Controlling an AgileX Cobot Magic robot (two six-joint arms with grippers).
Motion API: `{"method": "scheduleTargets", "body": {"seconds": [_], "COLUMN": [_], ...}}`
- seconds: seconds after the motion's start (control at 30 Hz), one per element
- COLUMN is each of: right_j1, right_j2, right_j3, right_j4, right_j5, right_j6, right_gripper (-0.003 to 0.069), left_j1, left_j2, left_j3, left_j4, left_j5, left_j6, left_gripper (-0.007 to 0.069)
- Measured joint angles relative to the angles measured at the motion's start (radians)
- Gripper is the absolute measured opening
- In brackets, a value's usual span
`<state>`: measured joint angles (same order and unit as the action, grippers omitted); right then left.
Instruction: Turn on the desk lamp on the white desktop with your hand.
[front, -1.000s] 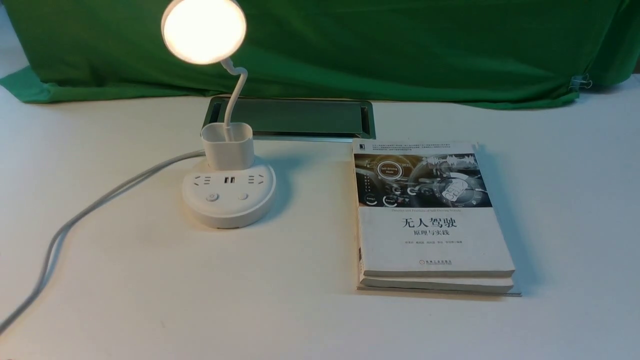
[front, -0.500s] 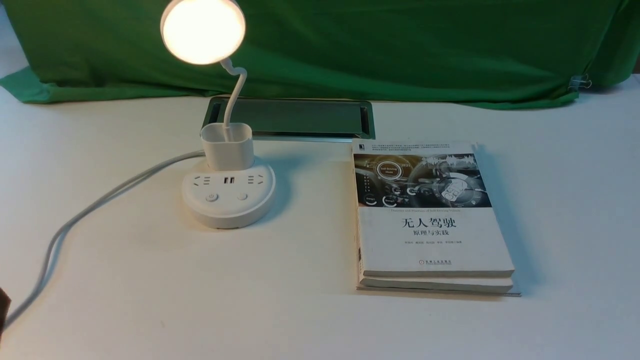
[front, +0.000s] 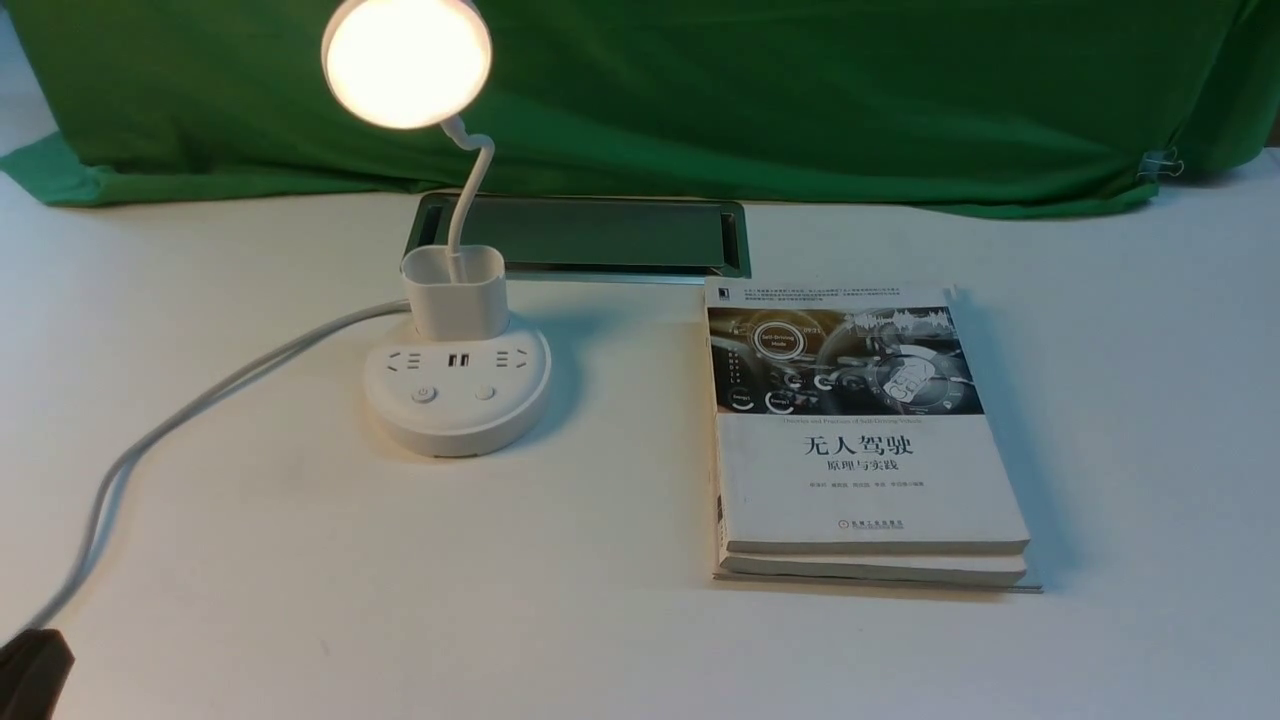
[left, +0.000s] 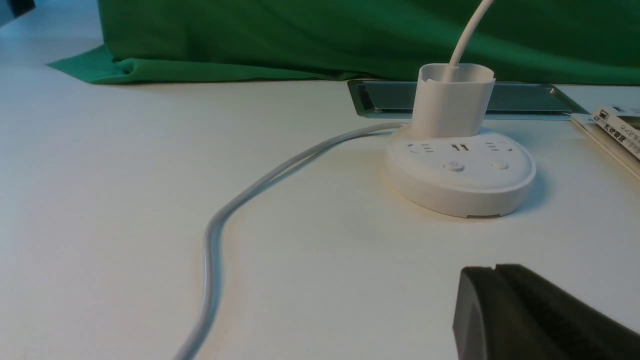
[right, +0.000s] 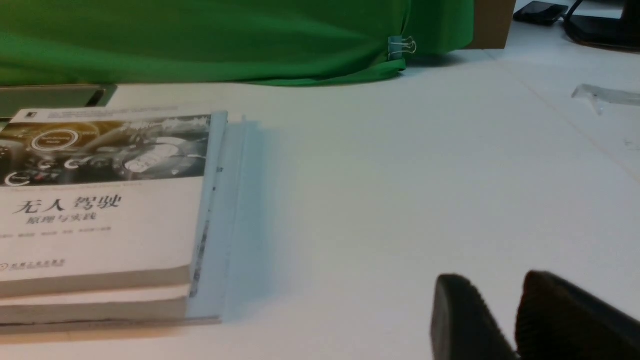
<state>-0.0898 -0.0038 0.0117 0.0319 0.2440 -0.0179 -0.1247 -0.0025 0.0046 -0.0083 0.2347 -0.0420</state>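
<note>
One lit desk lamp (front: 458, 385) — two buttons (left: 454, 166) — and two tools: left (left: 478, 267) fingers together, right (right: 495, 280) fingers apart.

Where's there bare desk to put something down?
Between the desk lamp and the books, nearer the robot, and right of the books. It's crowded behind the lamp's base, by the metal-rimmed slot; a cable crosses the left.

The lamp's base (front: 458, 425) looks like smooth white plastic, its 2 buttons included. The bench (front: 600, 450) is smooth, with a shiny metal-rimmed slot (front: 620, 235). Matt green cloth (front: 750, 110) hangs softly creased; the books (front: 870, 480) are paper, the fingers (left: 492, 310) dark and matt.
</note>
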Motion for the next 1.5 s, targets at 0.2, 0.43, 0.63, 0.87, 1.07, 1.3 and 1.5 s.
{"method": "scheduleTargets", "body": {"seconds": [0.2, 0.43, 0.63, 0.87, 1.07, 1.3, 1.5], "right_j1": [0.000, 0.000, 0.000, 0.000, 0.000, 0.000, 0.000], "right_j2": [0.000, 0.000, 0.000, 0.000, 0.000, 0.000, 0.000], "right_j3": [0.000, 0.000, 0.000, 0.000, 0.000, 0.000, 0.000], "right_j4": [0.000, 0.000, 0.000, 0.000, 0.000, 0.000, 0.000], "right_j5": [0.000, -0.001, -0.001, -0.001, -0.001, -0.001, 0.000], "right_j6": [0.000, 0.000, 0.000, 0.000, 0.000, 0.000, 0.000], "right_gripper": [0.0241, 0.0241, 0.0241, 0.0241, 0.0241, 0.0241, 0.0241], "left_j1": [0.000, 0.000, 0.000, 0.000, 0.000, 0.000, 0.000], "left_j2": [0.000, 0.000, 0.000, 0.000, 0.000, 0.000, 0.000], "left_j3": [0.000, 0.000, 0.000, 0.000, 0.000, 0.000, 0.000], "left_j4": [-0.002, -0.002, -0.003, -0.003, -0.003, -0.004, -0.004], "left_j5": [0.000, 0.000, 0.000, 0.000, 0.000, 0.000, 0.000], "left_j6": [0.004, 0.016, 0.018, 0.018, 0.018, 0.018, 0.018], "left_gripper": [0.0021, 0.0021, 0.0021, 0.0021, 0.0021, 0.0021, 0.0021]}}
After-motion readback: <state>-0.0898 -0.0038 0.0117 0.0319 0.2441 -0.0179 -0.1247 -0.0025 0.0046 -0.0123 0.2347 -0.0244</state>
